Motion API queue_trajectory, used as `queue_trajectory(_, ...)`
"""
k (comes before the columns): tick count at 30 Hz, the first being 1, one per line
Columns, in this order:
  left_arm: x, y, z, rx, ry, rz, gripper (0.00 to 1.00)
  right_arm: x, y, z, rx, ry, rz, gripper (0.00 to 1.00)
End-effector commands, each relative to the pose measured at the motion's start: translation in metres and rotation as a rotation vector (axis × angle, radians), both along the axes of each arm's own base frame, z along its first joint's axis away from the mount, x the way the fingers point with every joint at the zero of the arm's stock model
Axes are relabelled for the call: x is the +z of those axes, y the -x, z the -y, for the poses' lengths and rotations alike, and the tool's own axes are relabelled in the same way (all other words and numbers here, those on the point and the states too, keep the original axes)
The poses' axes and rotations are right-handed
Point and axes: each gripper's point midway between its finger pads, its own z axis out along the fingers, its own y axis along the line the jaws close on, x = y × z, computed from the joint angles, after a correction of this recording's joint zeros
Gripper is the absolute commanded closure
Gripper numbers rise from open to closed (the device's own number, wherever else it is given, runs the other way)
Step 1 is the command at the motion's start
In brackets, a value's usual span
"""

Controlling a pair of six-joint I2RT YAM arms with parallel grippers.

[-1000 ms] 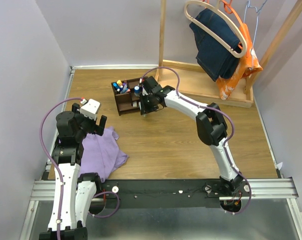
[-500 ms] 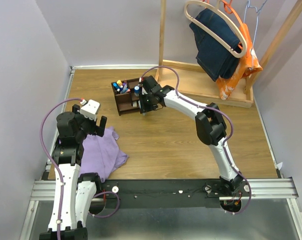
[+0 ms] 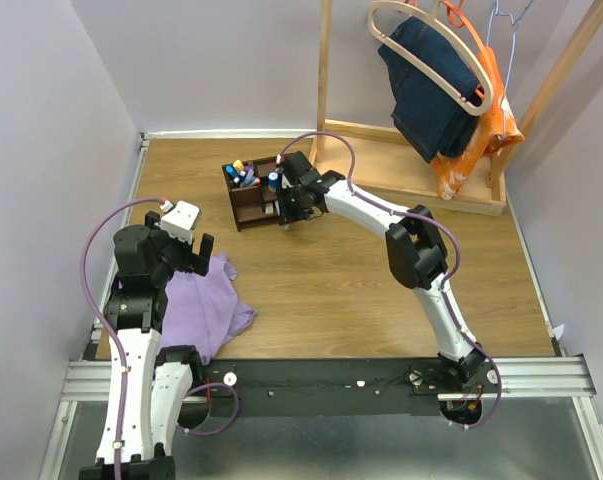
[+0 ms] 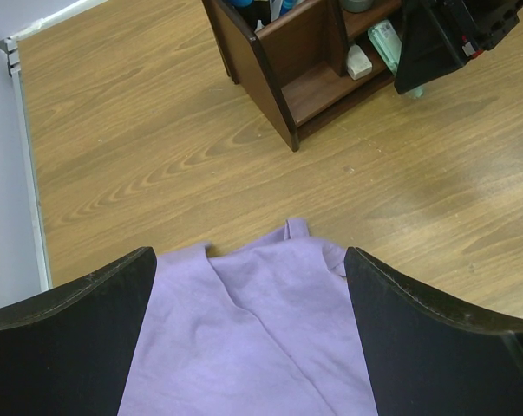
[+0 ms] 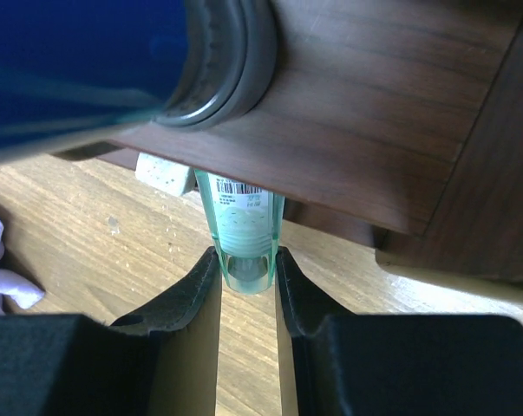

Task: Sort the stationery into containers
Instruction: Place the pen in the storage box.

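R gripper (image 5: 246, 270) pinches the pale green piece (image 5: 241, 221) at its end, fingers partway shut; we see the piece poking into the organiser (image 5: 374, 130), prob. the bottom shelf, under its overhanging edge; L gripper (image 4: 248, 260) spread wide, empty, over purple cloth (image 4: 244, 338); bare table (image 3: 331, 270) lies open on the organiser's near side.
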Motion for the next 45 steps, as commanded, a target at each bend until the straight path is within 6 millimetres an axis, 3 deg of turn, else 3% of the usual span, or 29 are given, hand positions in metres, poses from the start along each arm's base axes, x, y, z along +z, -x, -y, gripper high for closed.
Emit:
queue_trajectory(1,-0.007,0.005,0.005,-0.017,0.029,-0.016,0.01,0.005,-0.020,-0.002,-0.022,-0.008,0.052,0.99)
queue_trajectory(3,-0.007,0.006,0.006,-0.019,0.036,-0.015,0.01,0.010,-0.023,-0.003,-0.023,-0.014,0.061,0.99)
queue_trajectory(6,-0.008,0.007,0.007,-0.020,0.047,-0.016,0.01,0.017,-0.026,-0.004,-0.025,-0.026,0.075,0.90)
queue_trajectory(15,-0.007,0.008,0.008,-0.019,0.063,-0.015,0.01,0.039,-0.026,-0.003,-0.042,-0.049,0.098,0.90)
queue_trajectory(30,-0.004,0.009,0.013,-0.034,0.097,-0.006,0.01,0.097,-0.036,-0.010,-0.075,-0.135,0.203,0.92)
queue_trajectory(45,-0.006,0.010,0.013,-0.035,0.101,-0.012,0.01,0.073,-0.051,-0.020,-0.104,-0.106,0.233,0.94)
